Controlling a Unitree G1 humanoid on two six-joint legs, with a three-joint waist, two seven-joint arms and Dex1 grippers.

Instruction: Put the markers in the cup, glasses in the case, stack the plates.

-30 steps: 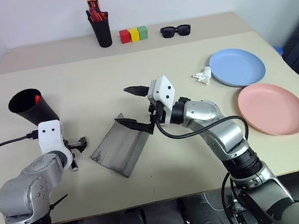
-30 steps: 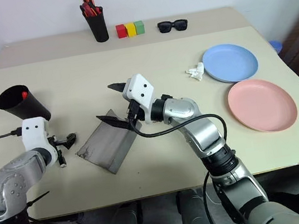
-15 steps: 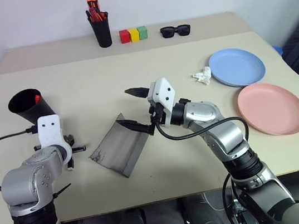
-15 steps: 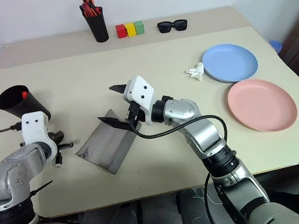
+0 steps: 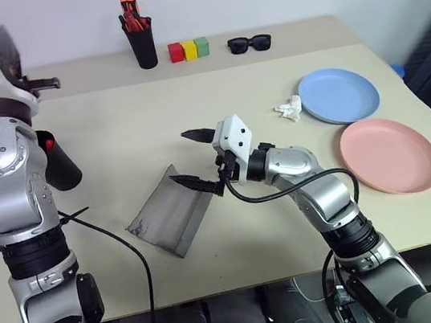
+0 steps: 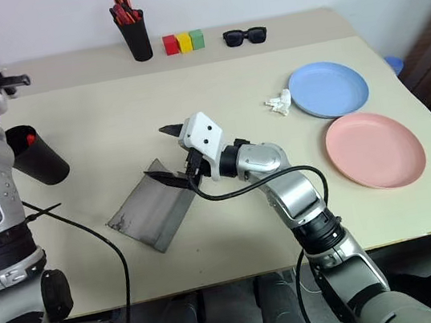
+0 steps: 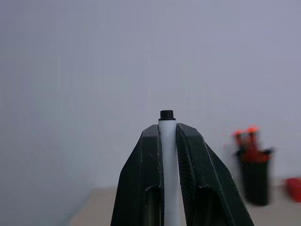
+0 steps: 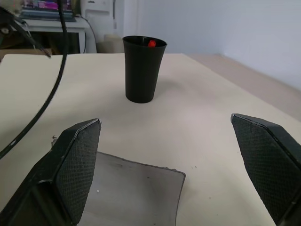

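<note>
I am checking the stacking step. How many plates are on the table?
2. The blue plate lies at the table's right side, and the pink plate lies beside it, nearer the robot. They are not stacked yet.

Case (image 5: 168, 213) between cup (image 5: 60, 164) and plates (image 5: 340, 96)

Both arms are chunky silver-grey metal, built from rounded segments with black ribbed collars between them. Each wrist ends in a white boxy housing with small dark screw holes; the right one (image 5: 232, 133) sits just above the grey case (image 5: 166, 211). The fingers are black and pointed, with a cross-hatched grip texture on the pads (image 8: 81, 165). A thin black cable loops from the right wrist back under the forearm, and another black cable trails off the left arm (image 5: 7, 168), near the case.
</note>
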